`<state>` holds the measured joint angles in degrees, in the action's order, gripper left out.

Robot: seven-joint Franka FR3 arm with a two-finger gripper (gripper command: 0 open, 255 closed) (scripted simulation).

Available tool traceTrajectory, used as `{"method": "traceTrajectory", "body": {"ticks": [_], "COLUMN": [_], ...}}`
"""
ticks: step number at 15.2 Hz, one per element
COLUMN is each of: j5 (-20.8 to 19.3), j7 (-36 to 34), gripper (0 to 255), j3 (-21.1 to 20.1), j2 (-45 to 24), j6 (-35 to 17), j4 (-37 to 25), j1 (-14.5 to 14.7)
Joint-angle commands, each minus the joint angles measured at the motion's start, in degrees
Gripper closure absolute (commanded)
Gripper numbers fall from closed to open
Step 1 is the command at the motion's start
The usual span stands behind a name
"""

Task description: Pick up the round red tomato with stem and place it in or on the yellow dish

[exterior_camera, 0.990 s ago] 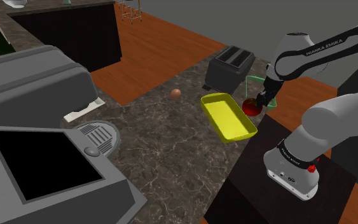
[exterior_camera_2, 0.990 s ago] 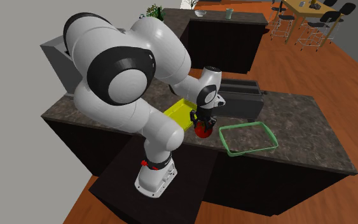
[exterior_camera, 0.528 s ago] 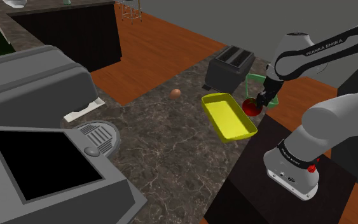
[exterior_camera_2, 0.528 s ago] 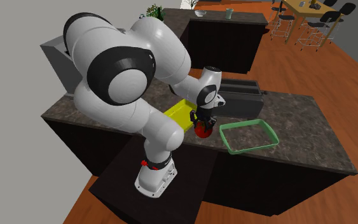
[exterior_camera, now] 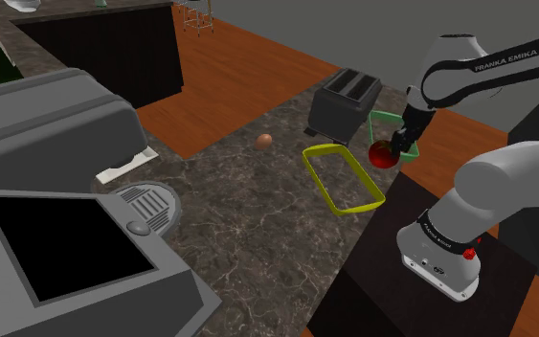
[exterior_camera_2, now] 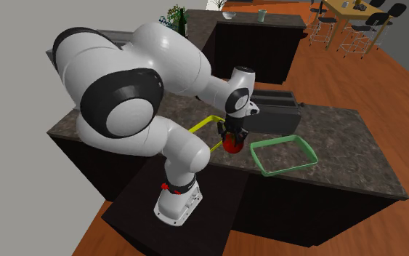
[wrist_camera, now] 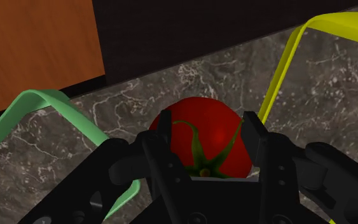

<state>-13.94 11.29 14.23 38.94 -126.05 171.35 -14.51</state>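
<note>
Nearest to us is the tool (wrist_camera: 207, 127). Its two black fingers (wrist_camera: 160, 149) pinch the red tomato (wrist_camera: 203, 114) from either side, with the green stem turned up toward the wrist. Gripping across the round body keeps it from rolling out.

The tomato seems to hang a little above the marbled surface (wrist_camera: 171, 79). It sits between the green dish (wrist_camera: 44, 98) and the yellow dish (wrist_camera: 279, 73), over neither. We judge the carry is under way: the tomato must cross the yellow rim and then come down inside. Holding it high suits that, since the rim stands proud of the surface.

In the shoulder view, the yellow dish (exterior_camera: 316, 178) lies near the tomato (exterior_camera: 383, 153), on that view's left. Beyond both stands the dark toaster (exterior_camera: 346, 101). Farther off, a small brown round thing (exterior_camera: 265, 141) lies well apart from that path.
</note>
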Motion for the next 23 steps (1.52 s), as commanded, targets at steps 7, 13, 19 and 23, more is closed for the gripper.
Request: {"method": "traceTrajectory", "body": {"ticks": [7,13,19,23], "j5": [1.42,2.36,6.72,12.13], "j7": [0.39,0.64,-3.72,-9.72], "gripper": [255,255,255,255], "j3": [-1.24,-2.11,-6.73,-12.31], "j2": [5.7,8.47,11.23,12.01], "j6": [9.47,15.54,20.13,22.44], "j4": [-3.8,-7.14,-8.71,-10.05], "j1": [0.38,0.67,4.09,8.59]}}
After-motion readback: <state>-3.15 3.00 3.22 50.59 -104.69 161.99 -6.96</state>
